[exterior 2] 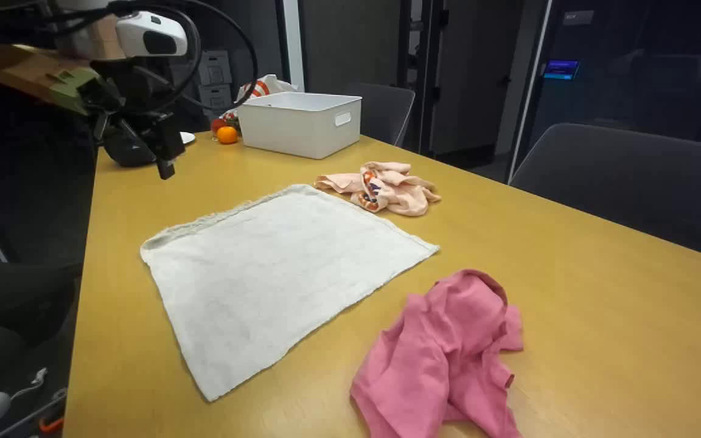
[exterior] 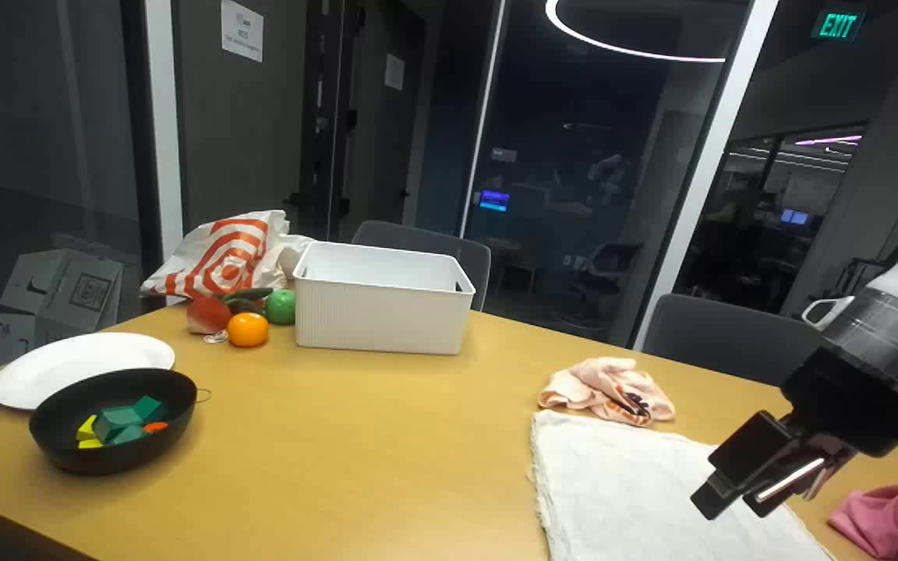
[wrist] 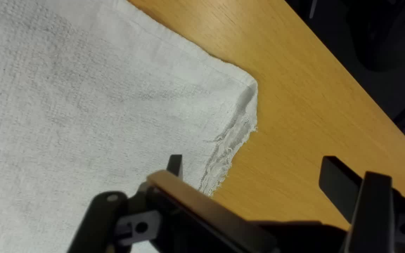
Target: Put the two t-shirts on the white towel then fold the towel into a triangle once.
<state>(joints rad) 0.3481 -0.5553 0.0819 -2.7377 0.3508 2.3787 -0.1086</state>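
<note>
The white towel (exterior 2: 277, 261) (exterior: 636, 483) lies spread flat on the table, one frayed edge curled up. At one of its corners the peach-pink t-shirt (exterior 2: 393, 188) (exterior: 609, 389) is bunched, very close to the towel; I cannot tell whether they touch. Crumpled apart from the towel is the rose-pink t-shirt (exterior 2: 435, 359) (exterior: 897, 514), cut off by the frame in both exterior views. My gripper (wrist: 255, 168) (exterior: 737, 502) (exterior 2: 134, 149) hangs open above the table by the frayed edge, its fingers (wrist: 339, 186) wide apart with nothing between them.
A white box (exterior: 383, 312) (exterior 2: 299, 125) stands farther along the table, near an orange fruit (exterior: 248, 329), a green fruit (exterior: 280, 306) and a red-and-white bag (exterior: 223, 253). A black pan (exterior: 47, 444) of blocks sits beside a white plate (exterior: 12, 382). Chairs (exterior 2: 636, 194) line one side.
</note>
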